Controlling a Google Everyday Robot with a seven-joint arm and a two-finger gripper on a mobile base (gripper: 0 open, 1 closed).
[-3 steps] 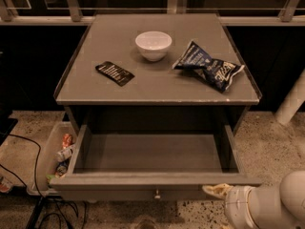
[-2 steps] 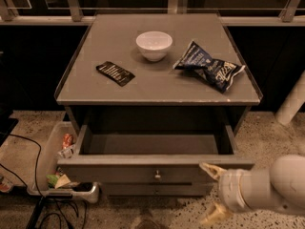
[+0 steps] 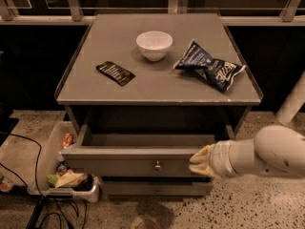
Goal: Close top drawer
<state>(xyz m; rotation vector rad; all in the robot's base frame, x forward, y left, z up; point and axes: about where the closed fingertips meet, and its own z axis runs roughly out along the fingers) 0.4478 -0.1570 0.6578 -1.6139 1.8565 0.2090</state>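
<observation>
**Top drawer still partly open, gripper pressing on its front**

At the left, the clear plastic bin of clutter (image 3: 47, 162) sits on the floor as before. The wide, shallow grey top drawer (image 3: 119, 166) now shows only a narrow strip of its plain inside, where a second ago it stood far out. Its small round metal knob (image 3: 157, 165) faces forward. Further right, the cream-tipped gripper (image 3: 201, 161) on its white arm touches the front panel's right part, having come in from the drawer's corner. It is partly open and closing. A further push should finish the closing.
</observation>
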